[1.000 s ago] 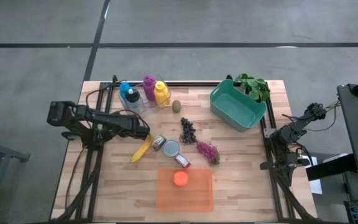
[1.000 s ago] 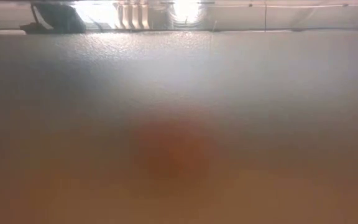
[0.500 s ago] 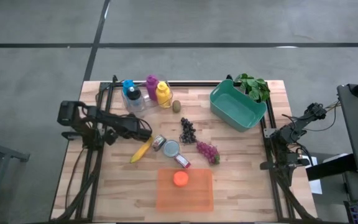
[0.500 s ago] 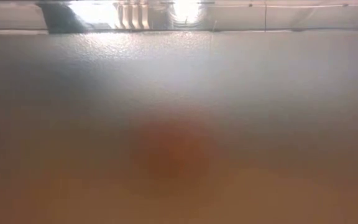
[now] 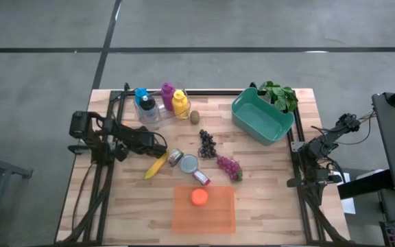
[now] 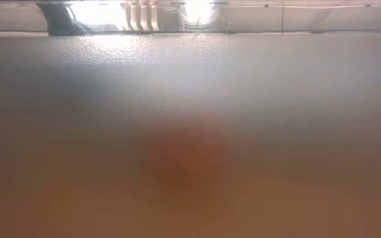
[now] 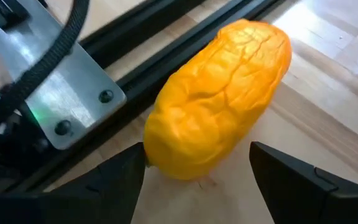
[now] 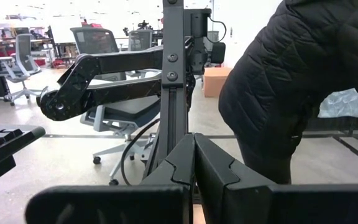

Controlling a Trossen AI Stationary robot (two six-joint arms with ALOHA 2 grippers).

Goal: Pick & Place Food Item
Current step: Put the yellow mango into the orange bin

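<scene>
A yellow, banana-like fruit [image 5: 156, 165] lies flat on the wooden table, left of centre. My left gripper [image 5: 160, 148] is open and slants down over the fruit's far end [image 7: 185, 155], with one finger on each side of it. My right gripper [image 8: 194, 158] is shut and empty, parked level by the table's right edge [image 5: 306, 148]. A translucent orange tray [image 5: 204, 209] near the front edge holds a round orange item [image 5: 199, 197]. The low view shows only a blurred orange-grey surface. My left gripper straddles the fruit's end from above and from the table's left, slanting down. One fingertip [image 7: 132, 162] stands right against the fruit's skin; I cannot tell whether it touches. The other finger [image 7: 278, 168] is apart from the fruit. The fruit lies on the table.
Close to the fruit's right are small cans [image 5: 175, 157] [image 5: 189, 163] [image 5: 201, 178], dark grapes [image 5: 206, 143] and red grapes [image 5: 229, 167]. At the far edge stand coloured bottles [image 5: 162, 101], a kiwi [image 5: 195, 116], a teal bin [image 5: 262, 116] and a plant [image 5: 278, 95]. A black frame rail [image 7: 135, 37] runs beside the fruit.
My left gripper has sunk toward the yellow fruit and rolled about its own axis, staying open, while the arm behind it has folded in toward the table. The fruit has not moved.
</scene>
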